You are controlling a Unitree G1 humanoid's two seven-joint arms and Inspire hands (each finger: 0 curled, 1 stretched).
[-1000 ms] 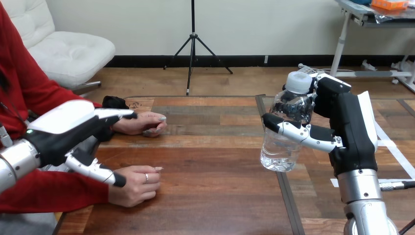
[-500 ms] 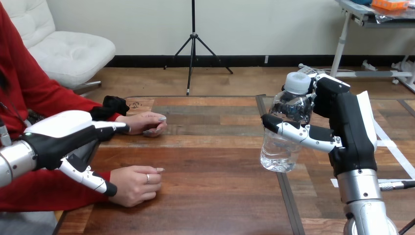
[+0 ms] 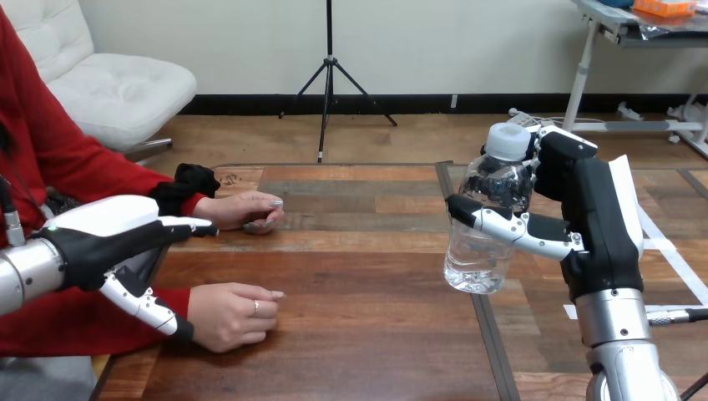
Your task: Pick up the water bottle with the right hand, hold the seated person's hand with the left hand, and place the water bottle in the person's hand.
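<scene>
Pickup done: right hand (image 3: 584,209), right of frame, fingers and thumb wrapped round water bottle (image 3: 482,246), held upright clear of table (image 3: 359,334). Left hand (image 3: 104,238), lower left, fingers straight, thumb pointing down beside wrist of person's nearer hand (image 3: 230,313); no grasp visible. Holding and handover not yet done. Bottle clear thin plastic, white cap, rounded shoulders; table smooth dark wood planks
</scene>
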